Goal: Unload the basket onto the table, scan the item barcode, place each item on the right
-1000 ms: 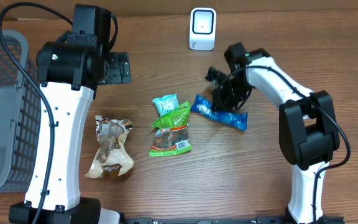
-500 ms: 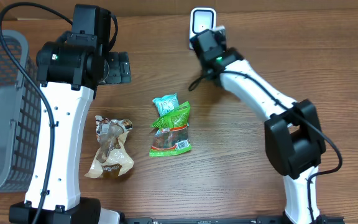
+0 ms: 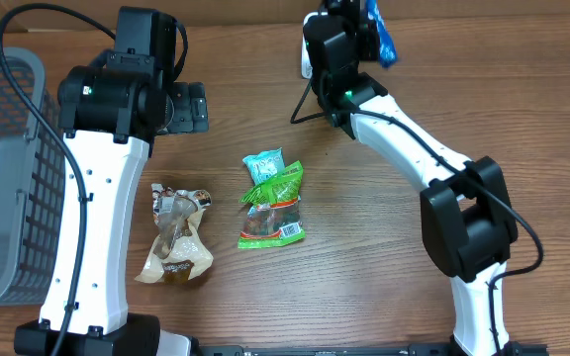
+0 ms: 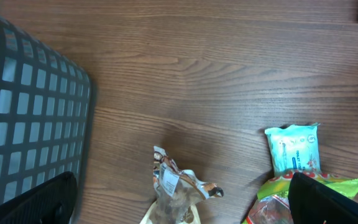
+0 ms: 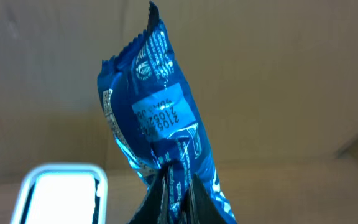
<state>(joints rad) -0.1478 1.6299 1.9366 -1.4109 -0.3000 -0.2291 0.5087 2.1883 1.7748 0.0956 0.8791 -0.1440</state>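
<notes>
My right gripper is shut on a blue snack packet, which sticks up above the fingers with its printed code facing the wrist camera. In the overhead view the blue packet is held high at the back edge, just right of the white scanner, which my right arm mostly hides. The scanner's lit face shows at the lower left of the right wrist view. My left gripper hangs open above the table, over a tan and clear snack bag.
A grey mesh basket stands at the left edge. On the table lie a tan snack bag, a teal packet and a green packet. A black cable runs below the scanner.
My right arm lifted the blue packet off the table at the right and carried it up to the back, beside the scanner. The left arm stayed still.
</notes>
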